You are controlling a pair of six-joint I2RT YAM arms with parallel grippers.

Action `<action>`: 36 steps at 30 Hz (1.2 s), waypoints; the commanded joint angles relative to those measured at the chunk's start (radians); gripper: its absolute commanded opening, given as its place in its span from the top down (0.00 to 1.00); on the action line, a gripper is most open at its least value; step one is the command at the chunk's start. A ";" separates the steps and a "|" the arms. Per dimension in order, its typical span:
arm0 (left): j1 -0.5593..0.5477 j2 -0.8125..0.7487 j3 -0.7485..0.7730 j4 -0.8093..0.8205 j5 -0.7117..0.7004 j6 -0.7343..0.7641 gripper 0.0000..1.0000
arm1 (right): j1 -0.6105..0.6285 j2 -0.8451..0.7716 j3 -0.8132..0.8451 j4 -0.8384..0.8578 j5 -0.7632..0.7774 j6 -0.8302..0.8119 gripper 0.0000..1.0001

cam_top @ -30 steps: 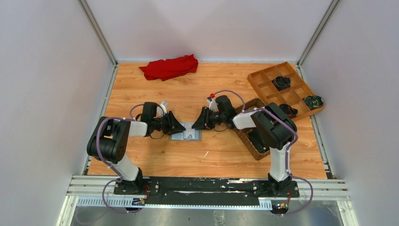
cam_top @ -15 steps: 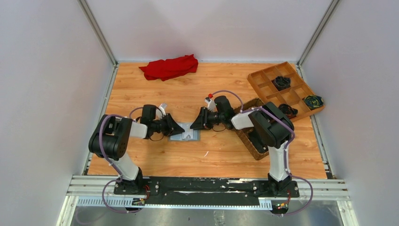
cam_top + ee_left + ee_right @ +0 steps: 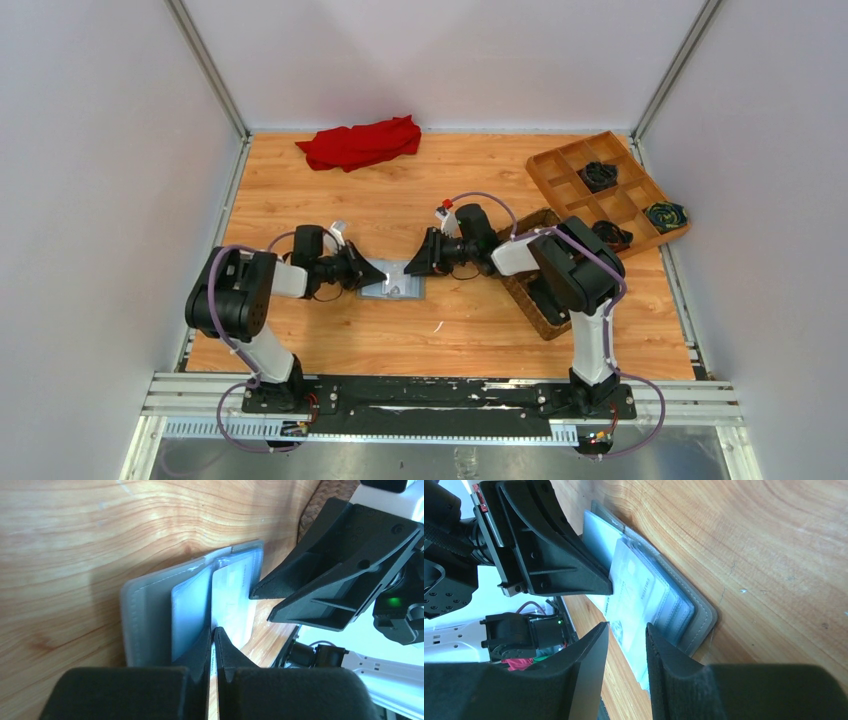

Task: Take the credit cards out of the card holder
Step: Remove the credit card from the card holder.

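Observation:
The grey card holder (image 3: 397, 286) lies open on the wooden table between my two grippers. In the left wrist view its grey cover (image 3: 145, 610) and blue-grey slots show, with a pale credit card (image 3: 232, 600) sticking out of a slot. My left gripper (image 3: 214, 631) is shut on that card's near edge. My right gripper (image 3: 626, 626) is open, its fingers astride the pale card (image 3: 634, 595) at the holder's (image 3: 699, 625) other side. From above the grippers face each other, left (image 3: 384, 275) and right (image 3: 413, 268). No tan-gold card shows.
A brown woven basket (image 3: 535, 290) sits partly under the right arm. A wooden divided tray (image 3: 610, 190) with dark items stands at the back right. A red cloth (image 3: 360, 143) lies at the back edge. Grey walls enclose the table.
My left gripper has just shut on the card. The right gripper has barely moved.

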 commanded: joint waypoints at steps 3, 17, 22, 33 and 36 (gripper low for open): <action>0.068 -0.048 -0.054 0.020 -0.003 0.005 1.00 | 0.009 0.040 -0.048 -0.071 0.043 -0.025 0.62; 0.080 -0.127 -0.065 -0.059 -0.062 0.028 1.00 | -0.003 -0.109 -0.045 -0.194 0.087 -0.100 0.62; 0.080 -0.170 -0.035 -0.133 -0.079 0.059 1.00 | -0.016 -0.157 -0.032 -0.253 0.095 -0.139 0.62; 0.078 -0.287 -0.030 -0.162 -0.031 0.008 1.00 | -0.043 -0.241 -0.007 -0.311 0.064 -0.165 0.60; 0.079 -0.330 -0.039 -0.166 -0.015 -0.013 1.00 | -0.051 -0.255 0.002 -0.331 0.051 -0.167 0.57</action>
